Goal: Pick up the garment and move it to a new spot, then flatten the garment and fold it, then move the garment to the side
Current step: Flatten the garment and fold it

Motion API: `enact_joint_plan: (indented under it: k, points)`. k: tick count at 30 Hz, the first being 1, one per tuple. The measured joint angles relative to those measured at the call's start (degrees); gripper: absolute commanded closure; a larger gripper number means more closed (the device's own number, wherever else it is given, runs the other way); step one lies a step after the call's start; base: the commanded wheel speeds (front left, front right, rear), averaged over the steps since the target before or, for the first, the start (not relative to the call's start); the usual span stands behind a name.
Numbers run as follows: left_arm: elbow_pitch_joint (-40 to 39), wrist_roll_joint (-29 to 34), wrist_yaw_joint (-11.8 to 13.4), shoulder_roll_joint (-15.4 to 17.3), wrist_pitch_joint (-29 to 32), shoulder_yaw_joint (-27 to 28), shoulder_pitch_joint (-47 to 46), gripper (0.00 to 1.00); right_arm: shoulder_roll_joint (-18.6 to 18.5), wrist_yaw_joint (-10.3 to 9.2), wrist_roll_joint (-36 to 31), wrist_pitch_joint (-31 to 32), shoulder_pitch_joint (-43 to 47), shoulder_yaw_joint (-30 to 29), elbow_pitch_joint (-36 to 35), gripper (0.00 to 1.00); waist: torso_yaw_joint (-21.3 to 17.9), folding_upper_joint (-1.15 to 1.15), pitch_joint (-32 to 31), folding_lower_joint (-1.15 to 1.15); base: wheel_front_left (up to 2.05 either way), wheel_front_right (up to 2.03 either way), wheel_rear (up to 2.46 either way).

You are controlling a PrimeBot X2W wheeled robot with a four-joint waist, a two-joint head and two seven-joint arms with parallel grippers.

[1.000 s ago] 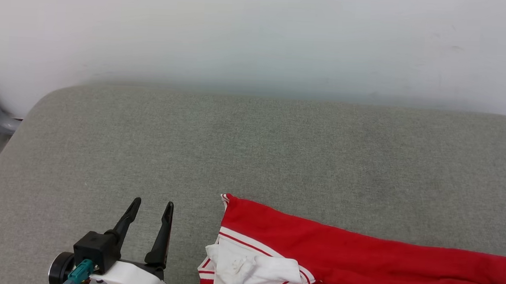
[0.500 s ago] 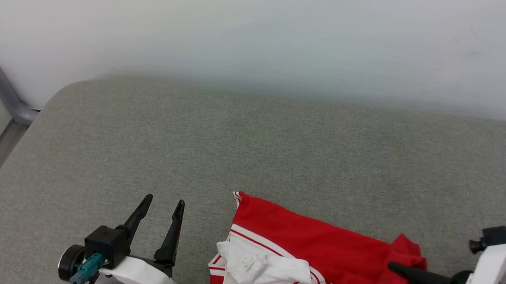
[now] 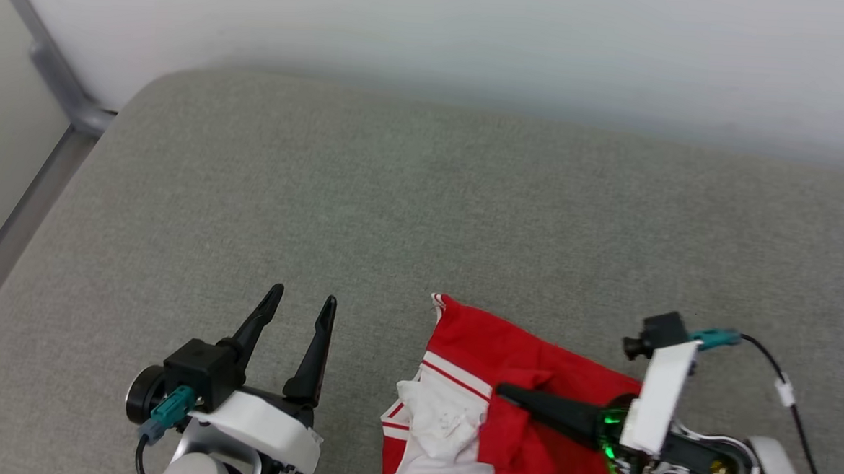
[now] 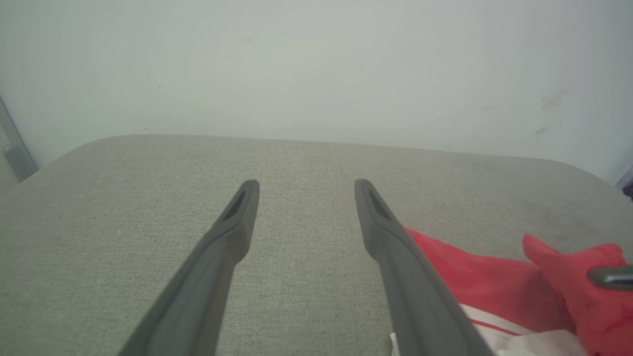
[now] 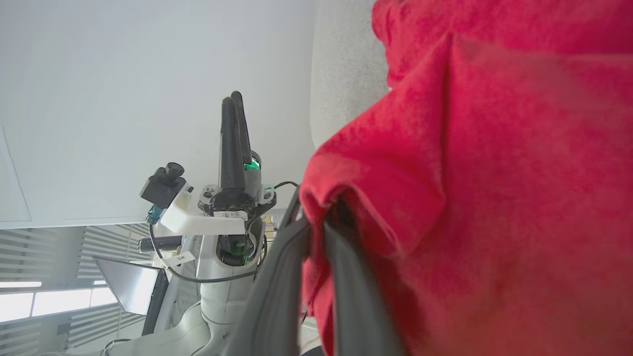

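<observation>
The red garment (image 3: 484, 352), with white sleeve fabric and striped trim, lies bunched on the grey cushion at the lower middle of the head view. My right gripper (image 3: 509, 395) points left across it and is shut on a fold of red cloth. The right wrist view shows the garment (image 5: 470, 173) draped over the shut right gripper (image 5: 316, 225). My left gripper (image 3: 302, 297) stands open to the left of the garment, apart from it and holding nothing. In the left wrist view the left gripper (image 4: 306, 184) spreads over bare cushion, with the garment (image 4: 474, 277) to its right. The numerals are hidden.
The grey padded surface (image 3: 410, 193) runs back to a white wall (image 3: 476, 37). A grey metal rail (image 3: 55, 73) slants down past the cushion's left corner. A black cable (image 3: 792, 408) trails from the right wrist camera.
The head camera has tilted and shifted. My right gripper has come in from the right, carrying the garment's right end leftward over itself. The left gripper stays open.
</observation>
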Motion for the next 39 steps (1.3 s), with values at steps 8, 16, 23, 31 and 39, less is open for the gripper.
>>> enact_joint_plan:
  k: [8,16,23,31,39]
  points:
    - [1.5,0.2,-0.9,-1.5,-0.5,0.1,-2.9,0.00,0.0,0.00,-1.3,-7.0,-2.9,8.7,4.0,0.89,2.3,0.00,4.2,0.00,0.00,0.00,0.00]
    - [2.2,0.8,-1.7,-2.4,-0.6,1.5,-3.6,0.00,-0.3,0.00,-2.9,-9.2,-4.8,10.8,2.3,0.00,1.8,0.00,5.7,0.00,0.00,0.00,0.00]
    - [2.4,1.9,-2.3,-2.6,-0.6,2.4,-3.7,0.00,-3.8,0.00,-10.7,-15.9,-5.3,12.1,-6.2,0.00,0.1,0.00,4.7,0.00,0.00,0.00,0.00]
    - [2.8,2.8,-2.1,-2.4,-0.6,3.8,-1.7,0.00,-8.9,0.00,-29.2,-31.7,-1.5,5.6,-9.4,0.00,-2.2,0.00,2.0,0.00,0.00,0.00,0.00]
    - [2.5,2.7,-0.6,-2.0,-0.7,5.4,0.4,0.00,-9.9,0.00,-43.1,-39.4,4.2,-5.1,-10.4,0.00,-5.6,0.00,-0.2,-0.01,0.00,0.00,0.00]
